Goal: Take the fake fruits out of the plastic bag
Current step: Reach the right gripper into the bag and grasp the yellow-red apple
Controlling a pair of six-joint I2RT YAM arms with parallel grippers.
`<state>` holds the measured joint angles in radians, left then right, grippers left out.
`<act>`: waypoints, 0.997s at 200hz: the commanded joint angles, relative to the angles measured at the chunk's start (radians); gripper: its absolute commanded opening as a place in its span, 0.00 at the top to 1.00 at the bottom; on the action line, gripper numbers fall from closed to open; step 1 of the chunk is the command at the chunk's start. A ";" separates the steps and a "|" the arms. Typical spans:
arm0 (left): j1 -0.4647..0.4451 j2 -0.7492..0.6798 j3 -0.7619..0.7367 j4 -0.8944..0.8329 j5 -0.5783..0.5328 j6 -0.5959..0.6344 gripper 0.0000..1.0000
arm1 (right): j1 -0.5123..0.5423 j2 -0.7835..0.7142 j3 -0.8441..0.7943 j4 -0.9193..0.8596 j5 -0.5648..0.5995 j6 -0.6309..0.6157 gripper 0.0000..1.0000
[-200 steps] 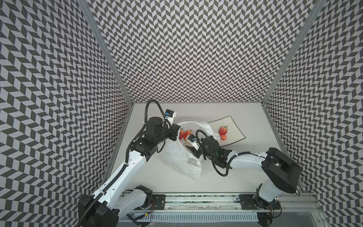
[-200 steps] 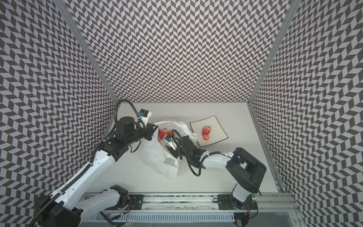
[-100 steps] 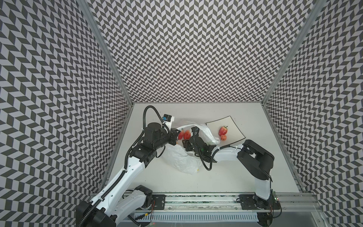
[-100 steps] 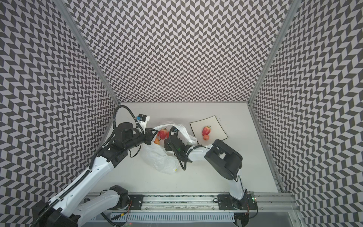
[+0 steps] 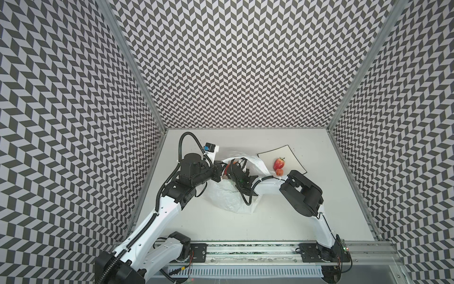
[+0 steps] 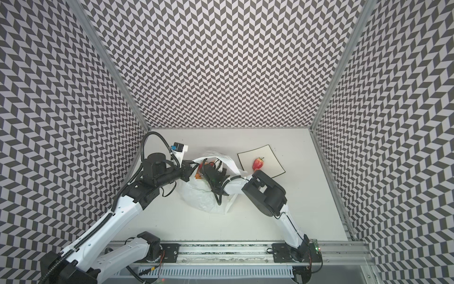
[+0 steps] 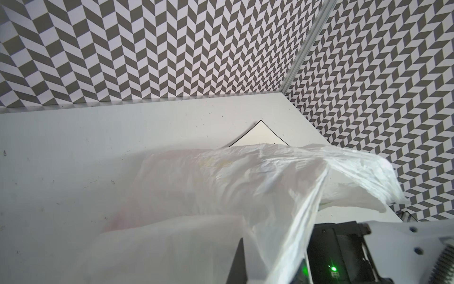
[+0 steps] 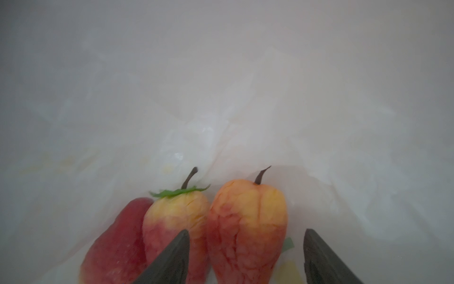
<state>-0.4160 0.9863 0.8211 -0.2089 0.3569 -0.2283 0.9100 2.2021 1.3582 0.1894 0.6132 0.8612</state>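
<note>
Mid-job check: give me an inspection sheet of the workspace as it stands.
Surface: white table, only small dark specks.
Job's things: plastic bag lies with its mouth open; inside are a peach-like fruit, a leaf-topped fruit and a red fruit. A strawberry and a small orange fruit sit on the plate.
Clutter: nothing seen.
Grippers: left gripper shut on the bag's edge; right gripper open inside the bag, jaws astride the peach-like fruit.
Cables: right arm's black cable loops over the bag.
Surroundings: chevron walls, front rail.

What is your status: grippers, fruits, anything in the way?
Left gripper shut on plastic bag. Right gripper open inside bag, straddling peach-like fruit. Nothing blocking.
</note>
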 commanded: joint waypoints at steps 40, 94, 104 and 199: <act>0.001 -0.010 0.008 0.030 0.025 0.009 1.00 | -0.017 0.086 0.069 -0.041 0.022 0.005 0.35; 0.000 -0.015 0.000 0.040 -0.051 -0.016 1.00 | -0.017 0.034 0.011 0.069 -0.020 -0.086 0.55; 0.001 -0.018 -0.003 0.045 -0.072 -0.027 1.00 | -0.017 0.005 -0.008 0.096 -0.036 -0.104 0.59; 0.006 -0.012 -0.014 0.078 -0.179 -0.060 1.00 | -0.016 -0.346 -0.313 0.250 -0.484 -0.371 0.74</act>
<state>-0.4160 0.9863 0.8150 -0.1764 0.2173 -0.2726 0.8932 1.9522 1.1187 0.3328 0.3138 0.5938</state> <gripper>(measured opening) 0.047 0.460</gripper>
